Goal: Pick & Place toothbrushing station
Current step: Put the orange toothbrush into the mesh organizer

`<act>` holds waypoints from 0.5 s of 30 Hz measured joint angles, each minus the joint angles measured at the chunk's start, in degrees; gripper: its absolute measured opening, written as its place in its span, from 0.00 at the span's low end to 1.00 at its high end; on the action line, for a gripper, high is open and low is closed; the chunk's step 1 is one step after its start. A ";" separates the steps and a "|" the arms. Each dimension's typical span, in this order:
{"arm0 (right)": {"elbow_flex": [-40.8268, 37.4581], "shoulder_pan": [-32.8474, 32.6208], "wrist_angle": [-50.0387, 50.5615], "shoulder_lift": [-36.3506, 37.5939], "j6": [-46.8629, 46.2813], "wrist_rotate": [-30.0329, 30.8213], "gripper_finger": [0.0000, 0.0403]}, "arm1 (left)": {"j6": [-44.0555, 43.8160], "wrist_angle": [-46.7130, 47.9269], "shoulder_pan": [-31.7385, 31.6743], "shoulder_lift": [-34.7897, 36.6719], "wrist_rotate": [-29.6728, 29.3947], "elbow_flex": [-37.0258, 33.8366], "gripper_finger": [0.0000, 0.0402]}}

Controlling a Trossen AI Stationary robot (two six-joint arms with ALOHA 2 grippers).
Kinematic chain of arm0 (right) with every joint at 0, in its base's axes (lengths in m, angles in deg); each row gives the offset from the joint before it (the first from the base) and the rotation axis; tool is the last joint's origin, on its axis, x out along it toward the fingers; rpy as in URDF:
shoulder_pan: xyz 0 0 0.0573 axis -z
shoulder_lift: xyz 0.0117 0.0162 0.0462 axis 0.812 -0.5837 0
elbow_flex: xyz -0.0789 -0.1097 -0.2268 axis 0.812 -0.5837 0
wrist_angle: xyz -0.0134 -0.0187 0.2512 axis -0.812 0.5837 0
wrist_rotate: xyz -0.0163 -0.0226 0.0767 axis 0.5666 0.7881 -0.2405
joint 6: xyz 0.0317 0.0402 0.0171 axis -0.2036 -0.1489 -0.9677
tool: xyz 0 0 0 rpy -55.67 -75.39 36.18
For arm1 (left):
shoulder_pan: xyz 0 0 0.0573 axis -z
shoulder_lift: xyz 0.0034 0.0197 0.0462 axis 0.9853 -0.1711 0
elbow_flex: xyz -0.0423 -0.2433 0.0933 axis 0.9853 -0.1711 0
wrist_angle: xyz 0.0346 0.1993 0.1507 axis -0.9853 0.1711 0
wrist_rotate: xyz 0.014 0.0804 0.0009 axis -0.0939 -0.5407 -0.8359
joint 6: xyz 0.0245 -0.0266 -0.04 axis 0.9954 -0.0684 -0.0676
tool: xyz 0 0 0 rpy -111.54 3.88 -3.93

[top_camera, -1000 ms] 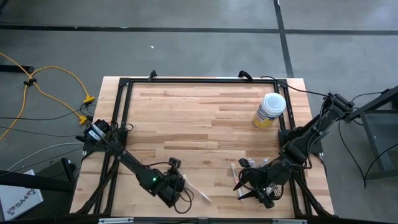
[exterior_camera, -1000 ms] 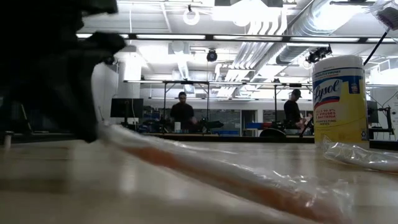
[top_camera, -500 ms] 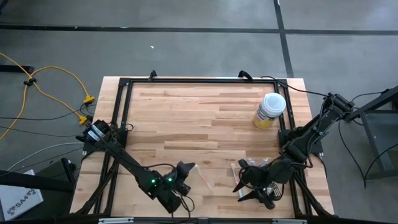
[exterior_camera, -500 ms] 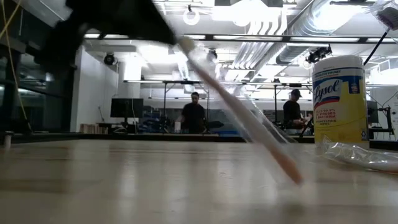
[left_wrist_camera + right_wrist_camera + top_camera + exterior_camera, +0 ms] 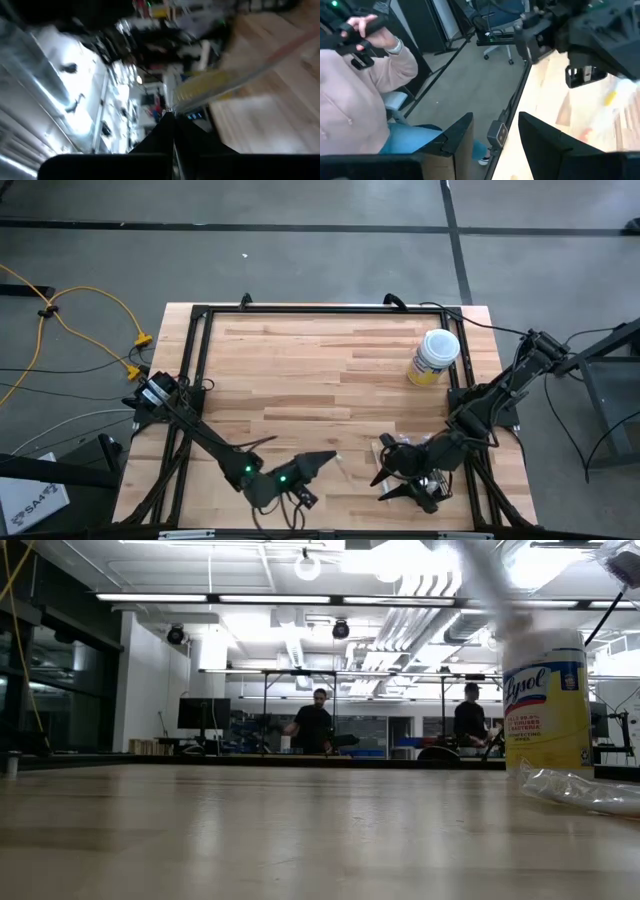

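My left gripper [image 5: 328,459] is near the table's front edge, left of centre, and points toward the right edge. It is shut on a toothbrush in a clear wrapper [image 5: 240,75]. The toothbrush shows blurred, high above the table, in the low view [image 5: 487,578]. My right gripper [image 5: 383,479] is open and empty just right of it, and its fingers [image 5: 462,134] face the left arm. I cannot make out the black wire-mesh basket; the right arm covers that part of the table. My left gripper pinches one end of the wrapped toothbrush [image 5: 175,107] between its two shut fingertips. The fingers lie about level and come from the table's left. The toothbrush sticks out ahead of the fingers toward the right arm, lifted clear of the table.
A yellow canister with a white lid [image 5: 434,357] stands at the far right and also shows in the low view [image 5: 546,700]. A crumpled clear wrapper [image 5: 580,790] lies in front of it. A person in a pink top [image 5: 355,100] sits beyond the table's edge.
My left gripper has picked the wrapped toothbrush up from the table. It has risen and gone toward the table's right edge, and it has turned to point at the right gripper. The toothbrush lay flat, then tilted with one end down, and is now clear of the table.
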 joint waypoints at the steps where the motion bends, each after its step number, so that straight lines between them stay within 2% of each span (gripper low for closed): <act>1: 0.00 0.27 0.05 0.00 0.43 -0.51 0.37 | 2.28 -1.97 0.13 0.00 1.22 0.01 0.00; 5: 0.00 1.06 0.04 0.00 1.07 -1.35 0.37 | 7.56 -7.42 0.30 0.00 7.17 0.01 0.00; 15: 0.04 3.09 -0.66 -2.51 1.11 -6.82 0.37 | 7.85 -10.29 -1.74 0.00 20.81 0.01 0.00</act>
